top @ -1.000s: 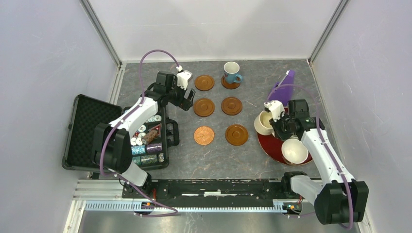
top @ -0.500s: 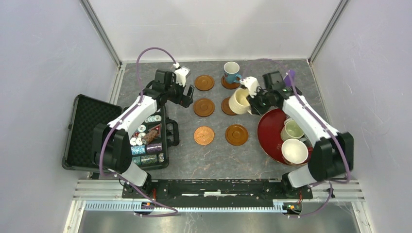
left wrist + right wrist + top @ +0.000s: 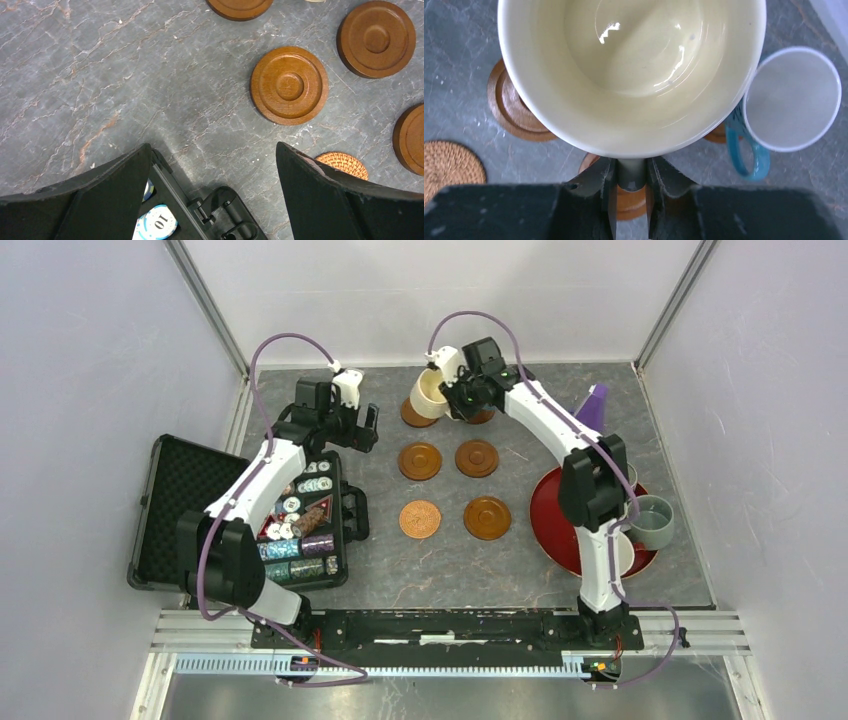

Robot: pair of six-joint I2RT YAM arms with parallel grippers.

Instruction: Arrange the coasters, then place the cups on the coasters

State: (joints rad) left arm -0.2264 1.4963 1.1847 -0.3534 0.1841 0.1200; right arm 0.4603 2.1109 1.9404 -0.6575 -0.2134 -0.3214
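right fingers (image 3: 606, 192): pinched almost together, clamped on the cream cup's handle.
cream cup: I have it tilted over the back-left coaster (image 3: 511, 112) at the far side of the table (image 3: 440, 570); I cannot tell whether it touches the coaster.
blue cup (image 3: 791, 97): upright, white inside, just right of the cream cup; the coaster under it is mostly hidden from me.
left fingers (image 3: 120, 185): spread wide apart, gripping nothing, hovering over bare table at the corner of the black case (image 3: 180, 510).
bare coasters: the middle-left coaster (image 3: 420, 460), middle-right coaster (image 3: 477, 457), front-right coaster (image 3: 487, 517) and copper-orange coaster (image 3: 420, 519) lie in two rows toward the arm bases, none carrying a cup.
red tray (image 3: 548, 525): right of the coasters, with the grey cup (image 3: 650, 522) at its right rim.
purple cone (image 3: 594, 405): behind the tray.
poker chips (image 3: 300, 540): in the open case.
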